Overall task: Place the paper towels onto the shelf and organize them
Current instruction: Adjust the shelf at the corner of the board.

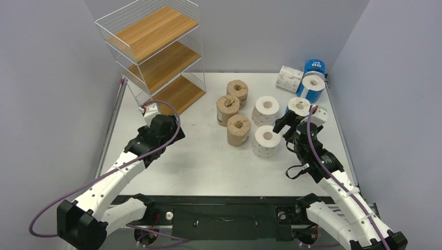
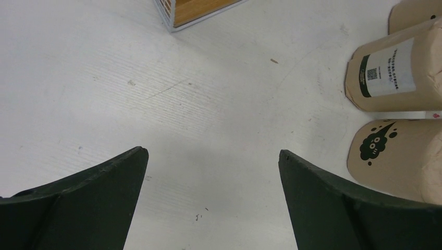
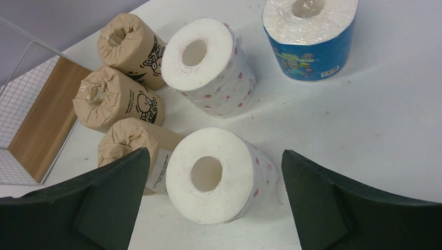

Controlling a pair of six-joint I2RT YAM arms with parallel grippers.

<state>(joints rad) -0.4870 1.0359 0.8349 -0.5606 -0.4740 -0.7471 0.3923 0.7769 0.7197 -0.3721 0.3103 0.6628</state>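
The shelf (image 1: 156,52), white wire with three wooden boards, stands at the back left with nothing on its boards. Three brown-wrapped rolls (image 1: 237,91) (image 1: 228,108) (image 1: 238,128) stand mid-table, with two white rolls (image 1: 266,109) (image 1: 265,140) to their right. Blue-wrapped rolls (image 1: 312,86) (image 1: 299,108) stand at the back right. My right gripper (image 1: 284,124) is open, and its jaws point towards the nearer white roll (image 3: 213,174) without touching it. My left gripper (image 1: 147,110) is open and empty over bare table (image 2: 211,153) near the shelf's front corner (image 2: 198,10).
Two white-wrapped packs (image 1: 288,78) lie at the back right beside a third blue roll (image 1: 314,66). In the left wrist view three brown rolls (image 2: 396,73) (image 2: 396,156) are at the right. Grey walls close in both sides and the back.
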